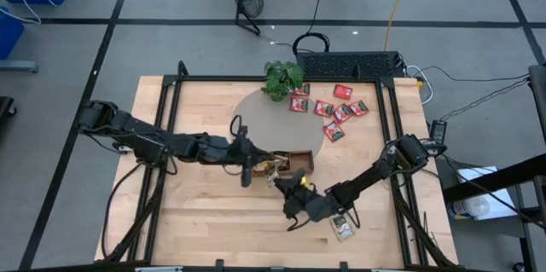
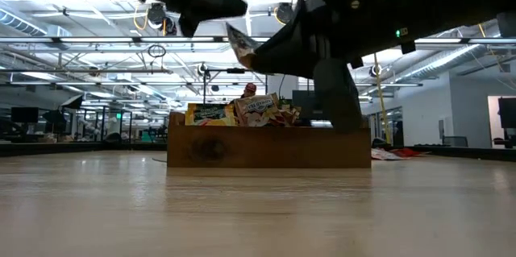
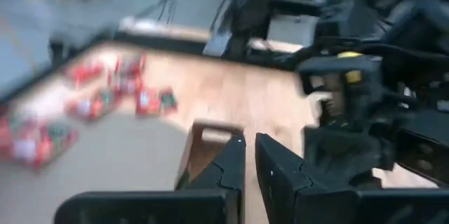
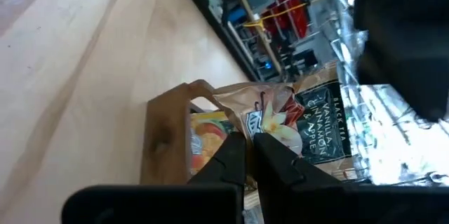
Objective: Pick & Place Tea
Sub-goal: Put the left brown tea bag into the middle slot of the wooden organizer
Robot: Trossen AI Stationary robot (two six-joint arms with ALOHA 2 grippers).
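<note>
Your right gripper pinching a beige tea packet over the wooden tray, left gripper crowding alongside, fingers nearly together, potted plant and red packets lying behind.

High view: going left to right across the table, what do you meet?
Left gripper → wooden tray → red tea packets at the grey mat's right edge → lone tea packet near the front edge. The right gripper, beside the tray, overlaps it and is left out.
</note>
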